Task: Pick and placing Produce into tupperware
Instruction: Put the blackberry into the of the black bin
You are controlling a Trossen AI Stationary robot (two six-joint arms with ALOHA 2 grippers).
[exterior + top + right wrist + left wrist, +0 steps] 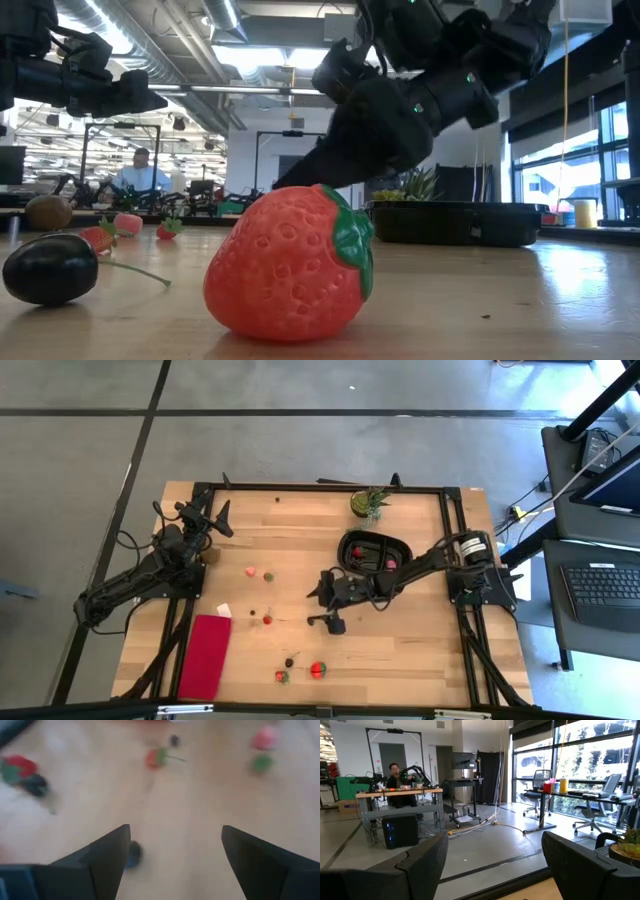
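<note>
The black oval tupperware [350, 542] sits right of the table's middle with red pieces [372, 549] inside; the low view shows it [455, 222] too. Produce lies scattered on the wood: a pink piece [250, 572], a red-green one [268, 576], a small red one [267, 619], a dark berry [289, 661] and a strawberry [318, 669], which looms large in the low view [290, 262]. My right gripper [318, 606] hovers open, left of the tupperware, with a dark berry between its fingers [172, 850], by the left one. My left gripper [220, 518] waits open near the far left edge.
A green potted plant [370, 502] stands at the far edge behind the tupperware. A flat red cloth [205, 655] lies near the left front corner. A brown round piece [212, 556] sits by the left arm. A person [395, 775] sits at a desk far behind the table.
</note>
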